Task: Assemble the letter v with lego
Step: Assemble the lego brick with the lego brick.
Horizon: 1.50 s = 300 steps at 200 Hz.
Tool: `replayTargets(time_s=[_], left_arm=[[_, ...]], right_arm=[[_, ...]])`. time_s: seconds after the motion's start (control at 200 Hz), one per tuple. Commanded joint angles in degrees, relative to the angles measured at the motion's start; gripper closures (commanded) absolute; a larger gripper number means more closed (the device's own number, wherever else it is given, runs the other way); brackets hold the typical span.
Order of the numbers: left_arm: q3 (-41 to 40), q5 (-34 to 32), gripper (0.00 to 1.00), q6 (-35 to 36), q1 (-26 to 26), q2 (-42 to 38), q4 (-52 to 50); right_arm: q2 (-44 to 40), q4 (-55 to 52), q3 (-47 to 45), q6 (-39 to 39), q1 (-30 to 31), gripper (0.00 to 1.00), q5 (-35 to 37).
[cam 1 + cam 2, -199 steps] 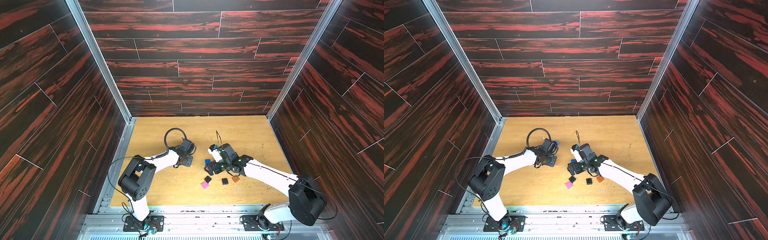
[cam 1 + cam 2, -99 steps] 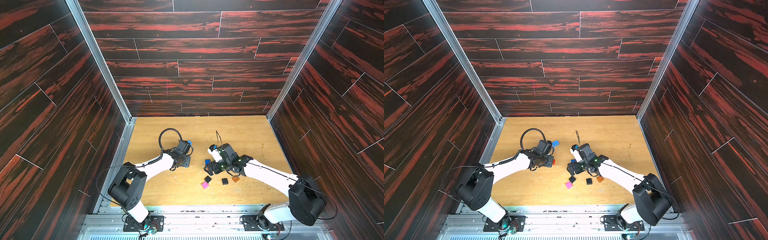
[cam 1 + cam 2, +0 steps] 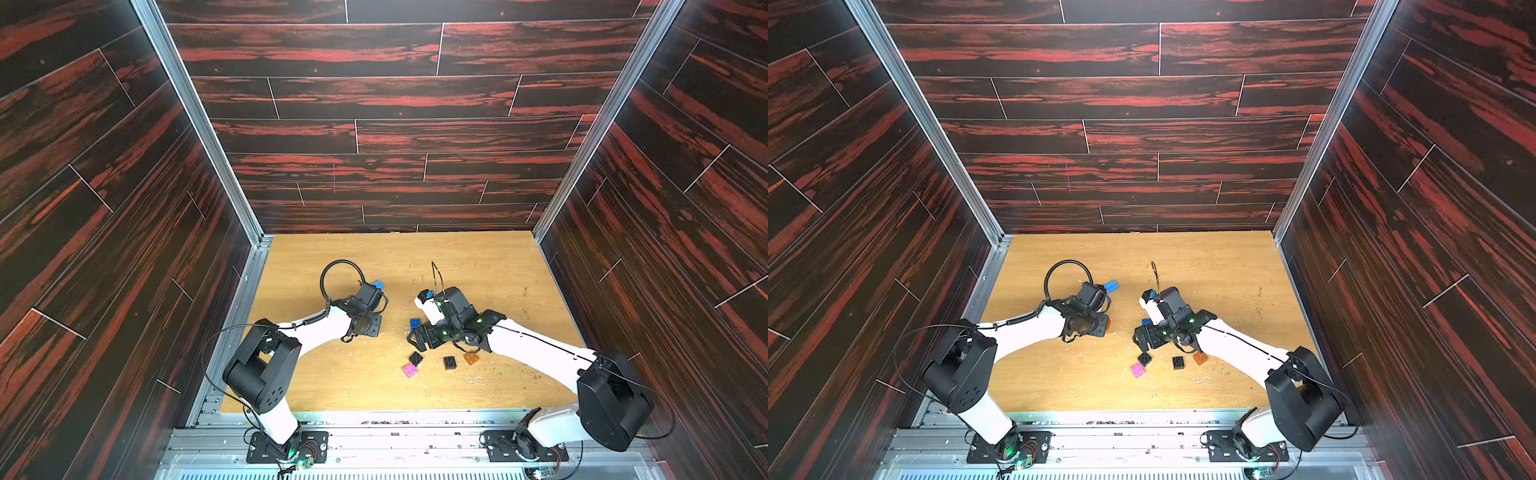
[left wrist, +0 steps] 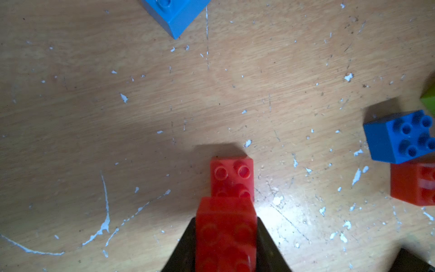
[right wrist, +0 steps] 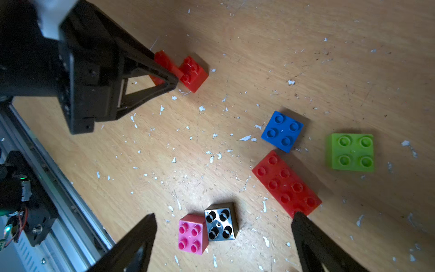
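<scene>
Pinching a red brick, left gripper, plain only in wrist views; right gripper wide, empty.

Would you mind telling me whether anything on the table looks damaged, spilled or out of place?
White flecks litter the scratched table all around the lego, as if the surface were chipping. The bricks themselves look intact and lie studs up.
</scene>
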Motion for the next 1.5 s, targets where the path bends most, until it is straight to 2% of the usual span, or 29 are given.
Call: replayTargets(time_s=[0.0, 1.067, 1.498], left_arm=[[-0.6, 0.2, 0.68, -0.6, 0.0, 0.3, 0.3], [-2.7, 0.1, 0.68, -2.5, -0.7, 3.0, -0.9], [1.4, -2.5, 0.68, -3.2, -2.4, 6.8, -6.4]], right_arm=[[0.5, 0.7, 0.7, -0.7, 0.4, 0.08, -1.1], [0.5, 1.4, -0.1, -0.6, 0.4, 0.07, -2.0], [0.5, 1.4, -0.2, -0.6, 0.4, 0.08, -2.1]])
